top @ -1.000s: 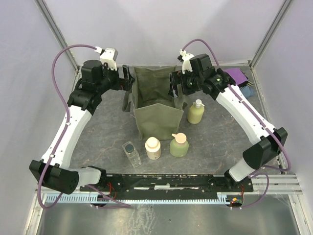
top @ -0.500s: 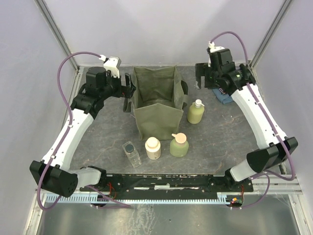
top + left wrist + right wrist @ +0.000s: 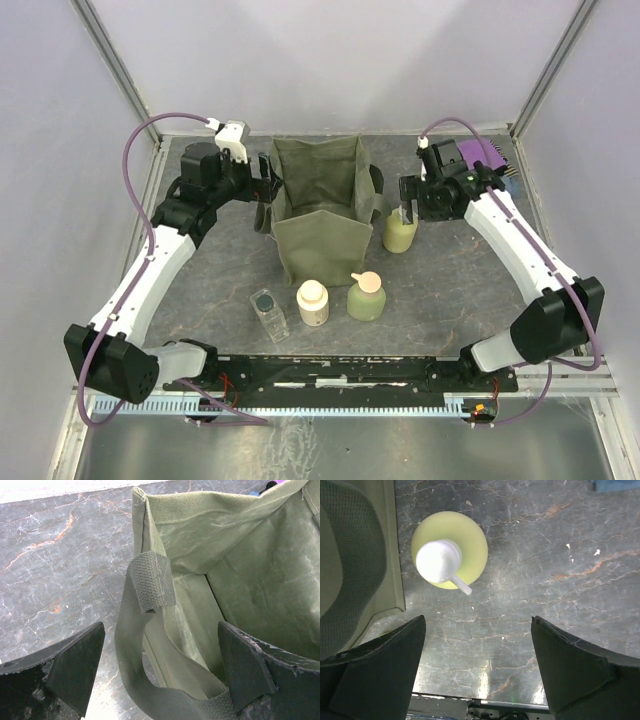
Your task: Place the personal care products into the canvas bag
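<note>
The olive canvas bag (image 3: 322,245) stands open at mid-table. My left gripper (image 3: 265,176) is open at the bag's left rim. In the left wrist view the bag's left handle (image 3: 145,630) loops between the spread fingers of that gripper (image 3: 160,672), untouched. My right gripper (image 3: 405,192) hovers open just behind and above the yellow-green pump bottle (image 3: 400,234). The right wrist view looks straight down on that bottle (image 3: 470,540), which lies ahead of the gripper (image 3: 477,665). In front of the bag stand the green peach-capped bottle (image 3: 366,298), the cream bottle (image 3: 313,303) and the clear dark-capped one (image 3: 268,313).
Folded purple cloth (image 3: 487,152) and blue cloth (image 3: 510,184) lie at the back right corner, behind my right arm. Enclosure walls close in the back and both sides. The arms' mounting rail (image 3: 340,370) runs along the near edge.
My right gripper left the bag's right rim, swung out to the back right, then came back over the yellow-green bottle. My left gripper shifted slightly at the bag's left rim.
</note>
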Robot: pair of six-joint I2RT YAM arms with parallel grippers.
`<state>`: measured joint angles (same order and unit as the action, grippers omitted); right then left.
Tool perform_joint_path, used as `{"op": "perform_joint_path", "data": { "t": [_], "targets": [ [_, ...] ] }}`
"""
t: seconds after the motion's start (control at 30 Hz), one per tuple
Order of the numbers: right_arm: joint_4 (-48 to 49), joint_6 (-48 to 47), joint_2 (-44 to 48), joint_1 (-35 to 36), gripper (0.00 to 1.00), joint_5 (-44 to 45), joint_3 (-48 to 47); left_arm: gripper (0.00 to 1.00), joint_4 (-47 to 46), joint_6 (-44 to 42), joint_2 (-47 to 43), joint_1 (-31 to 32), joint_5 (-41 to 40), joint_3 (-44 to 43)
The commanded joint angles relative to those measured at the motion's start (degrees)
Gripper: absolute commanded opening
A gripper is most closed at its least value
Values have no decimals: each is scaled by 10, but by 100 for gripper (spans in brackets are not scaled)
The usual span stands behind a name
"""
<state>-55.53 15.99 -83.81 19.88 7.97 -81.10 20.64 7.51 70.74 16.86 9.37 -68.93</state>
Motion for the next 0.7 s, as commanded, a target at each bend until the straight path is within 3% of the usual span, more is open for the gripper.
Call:
{"op": "perform_joint_path", "data": {
  "t": [0.0,0.2,0.67],
  "targets": [
    [83,-2,-7,2,93,-25,24,100,-26,17,0,4,11,8],
    [154,-33,-20,2,92,-37,51,100,-41,28,-7,4,15,25],
    [168,-115,-73,2,74,-45,26,100,-40,34,-5,4,4,25]
  ]
}}
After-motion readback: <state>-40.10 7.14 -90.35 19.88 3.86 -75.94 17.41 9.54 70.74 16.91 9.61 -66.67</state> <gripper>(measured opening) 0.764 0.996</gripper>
